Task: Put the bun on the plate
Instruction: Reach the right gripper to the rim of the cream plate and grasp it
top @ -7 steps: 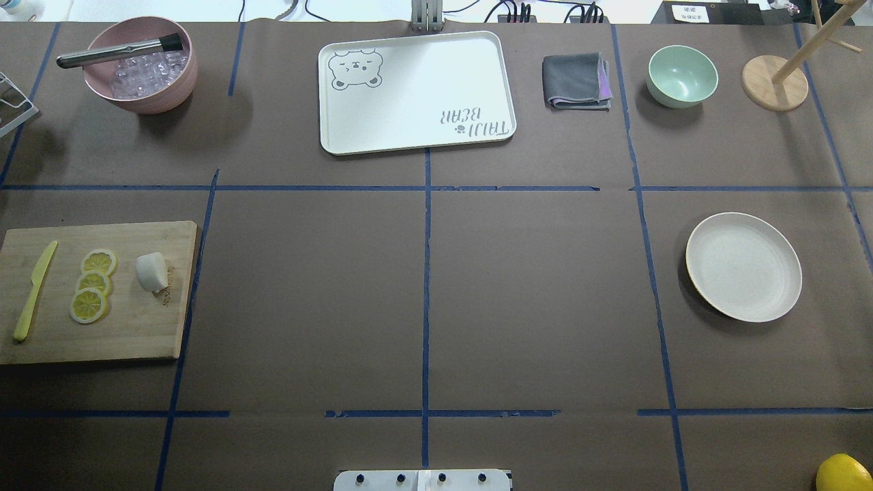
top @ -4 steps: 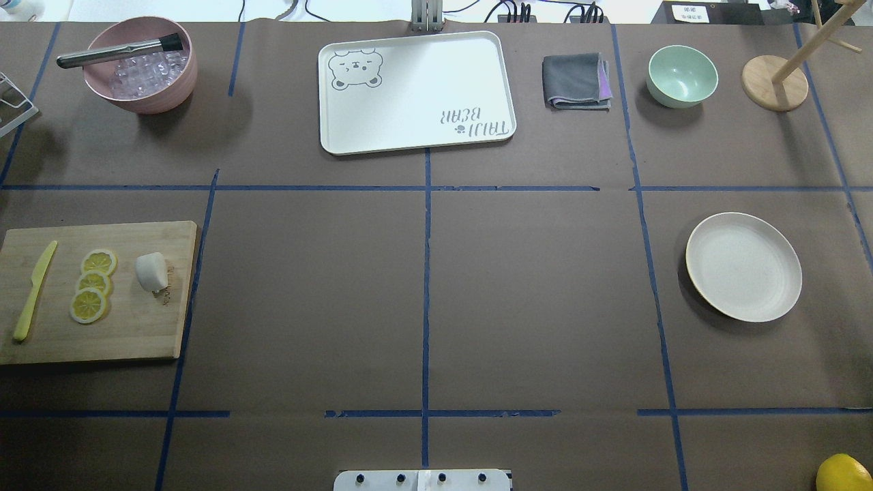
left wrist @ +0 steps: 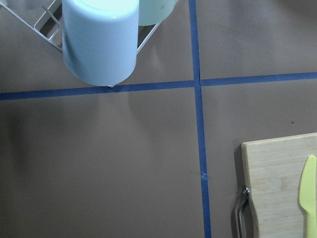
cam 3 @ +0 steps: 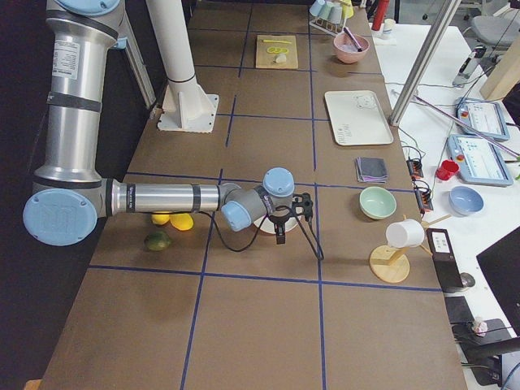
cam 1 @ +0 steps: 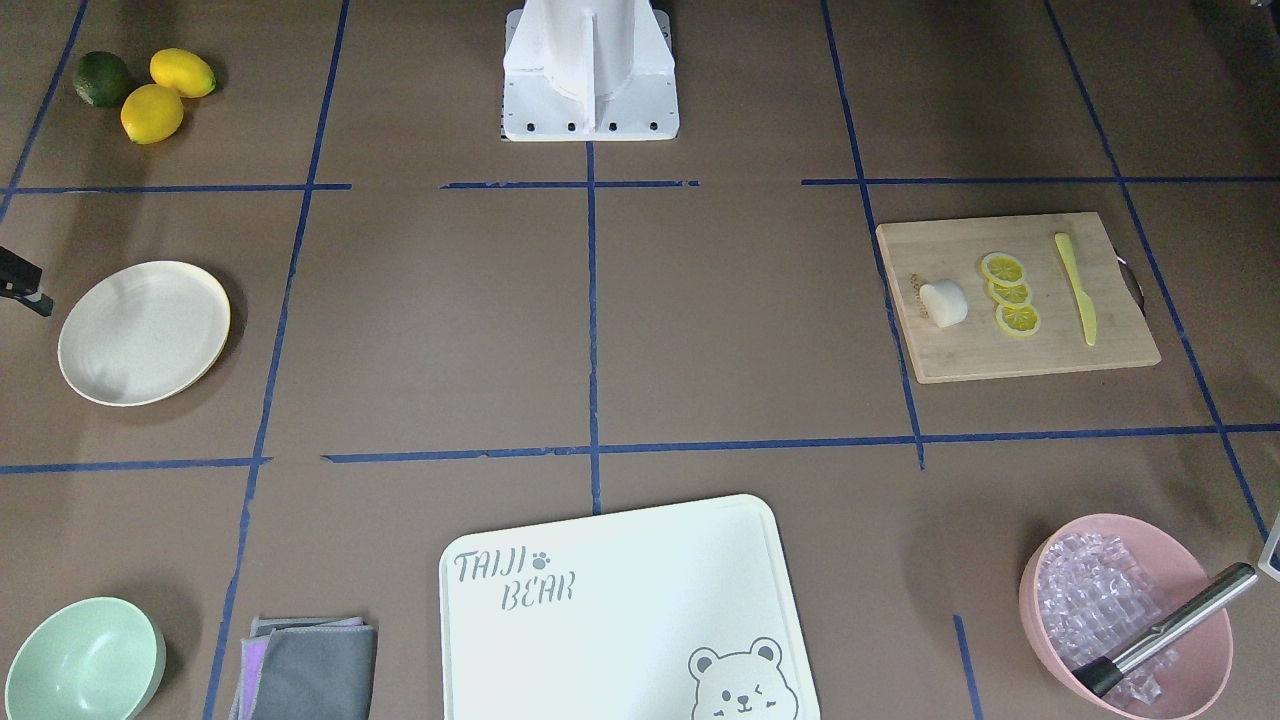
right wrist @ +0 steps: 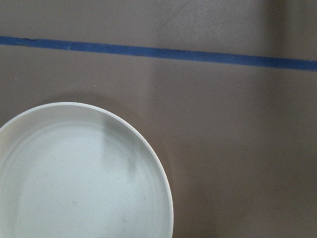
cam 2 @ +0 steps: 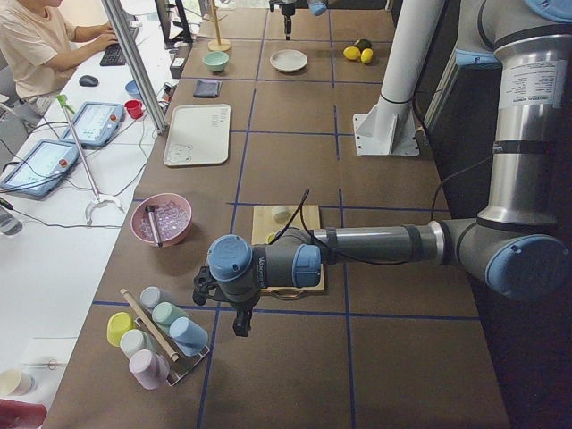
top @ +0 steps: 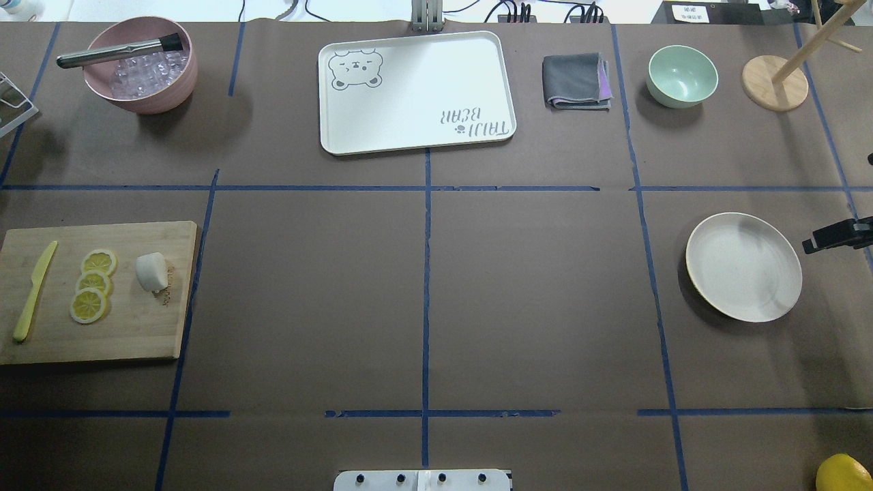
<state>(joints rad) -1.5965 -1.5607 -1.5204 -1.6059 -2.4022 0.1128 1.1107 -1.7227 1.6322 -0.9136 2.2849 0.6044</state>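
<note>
The bun (top: pixel 151 271) is a small white lump lying on the wooden cutting board (top: pixel 102 334), beside the lemon slices, at the table's left. The plate (top: pixel 743 266), round and cream-white, sits bare at the right and fills the lower left of the right wrist view (right wrist: pixel 74 183). A black part of my right gripper (top: pixel 839 235) pokes in at the right edge, just beside the plate's rim; it is open. My left gripper (cam 2: pixel 239 320) hangs over the table beyond the board's outer end, far from the bun; it is open.
Lemon slices (top: pixel 92 283) and a yellow knife (top: pixel 34 290) share the board. At the back stand a pink bowl of ice (top: pixel 140 65), a bear-printed tray (top: pixel 416 92), a grey cloth (top: pixel 576 82), a green bowl (top: pixel 682 75) and a wooden stand (top: pixel 774 82). Cups on a rack (left wrist: pixel 99 39) lie beyond the board.
A black part of my right gripper has come into the overhead view at the right edge, next to the plate. The bun and the plate have not moved.
</note>
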